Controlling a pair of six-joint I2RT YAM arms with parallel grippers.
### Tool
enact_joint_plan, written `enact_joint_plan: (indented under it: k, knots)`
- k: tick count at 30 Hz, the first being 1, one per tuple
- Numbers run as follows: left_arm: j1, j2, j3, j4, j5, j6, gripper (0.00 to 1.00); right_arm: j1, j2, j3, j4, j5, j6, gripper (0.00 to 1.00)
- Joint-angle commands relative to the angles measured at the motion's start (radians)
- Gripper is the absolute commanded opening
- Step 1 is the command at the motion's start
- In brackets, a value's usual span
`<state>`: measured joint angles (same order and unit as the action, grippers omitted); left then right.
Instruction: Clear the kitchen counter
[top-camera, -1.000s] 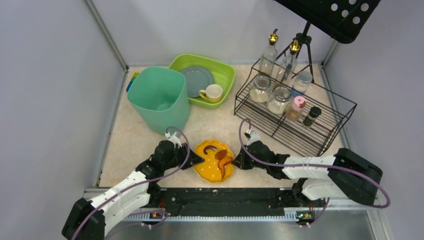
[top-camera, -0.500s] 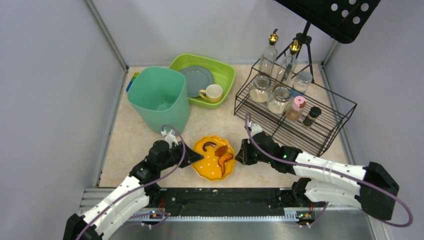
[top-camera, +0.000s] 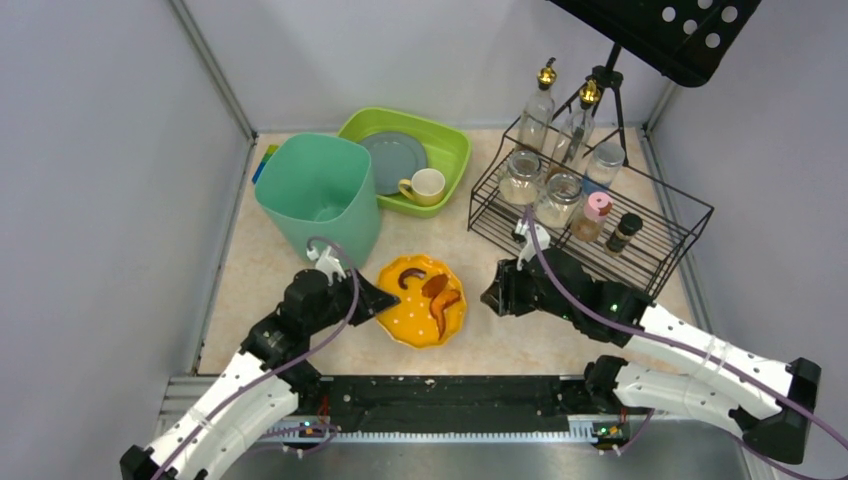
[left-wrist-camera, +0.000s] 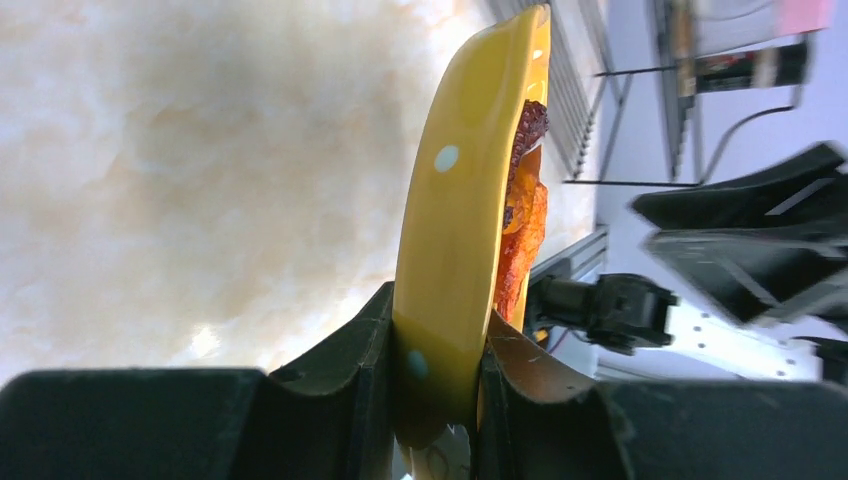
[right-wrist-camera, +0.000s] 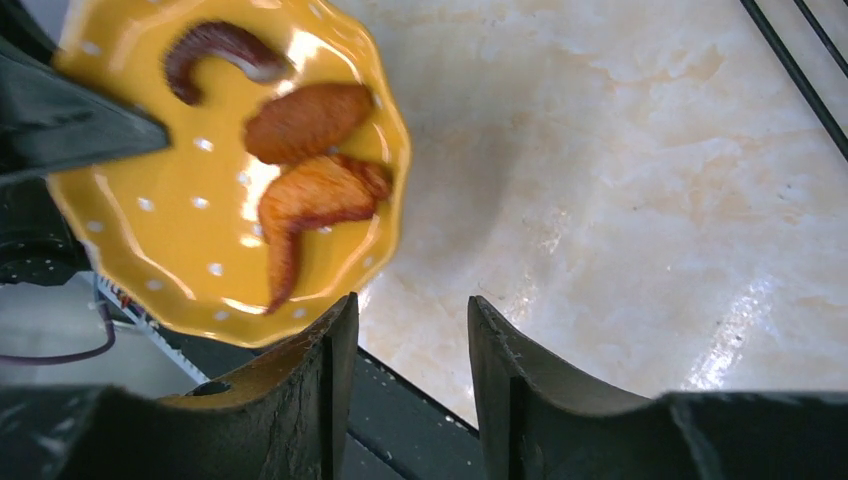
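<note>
A yellow dotted plate (top-camera: 422, 300) with food scraps (top-camera: 436, 292) is held above the beige kitchen counter (top-camera: 260, 290). My left gripper (top-camera: 378, 298) is shut on the plate's left rim; the left wrist view shows the rim (left-wrist-camera: 470, 250) clamped between both fingers, with scraps (left-wrist-camera: 520, 225) on its far side. My right gripper (top-camera: 493, 297) is open and empty, to the right of the plate and apart from it. In the right wrist view the plate (right-wrist-camera: 160, 235) and its scraps (right-wrist-camera: 310, 195) lie upper left of my open right gripper (right-wrist-camera: 410, 345).
A mint green bin (top-camera: 320, 195) stands just behind the left gripper. A lime tub (top-camera: 452, 150) holds a grey plate (top-camera: 392, 160) and a yellow cup (top-camera: 426, 186). A black wire rack (top-camera: 600, 255) with jars and bottles stands right. A black rail (top-camera: 440, 392) runs along the near edge.
My left gripper has lifted the plate. My right gripper has opened and risen.
</note>
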<state>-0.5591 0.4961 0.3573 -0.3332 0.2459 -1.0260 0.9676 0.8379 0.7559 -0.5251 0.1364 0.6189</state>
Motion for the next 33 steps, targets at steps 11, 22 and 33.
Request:
enact_joint_plan:
  k: [11,22,33]
  knots:
    - [0.003,0.171,0.639,-0.009,-0.113,0.010,0.00,0.000,-0.009,-0.069,0.077,-0.047,0.007,0.43]
    - [0.143,0.364,0.917,-0.057,-0.088,0.030,0.00,0.000,0.039,-0.122,0.166,-0.110,0.004,0.42]
    - [0.588,0.415,0.817,0.123,0.280,-0.134,0.00,0.000,0.052,-0.197,0.241,-0.156,0.016,0.41]
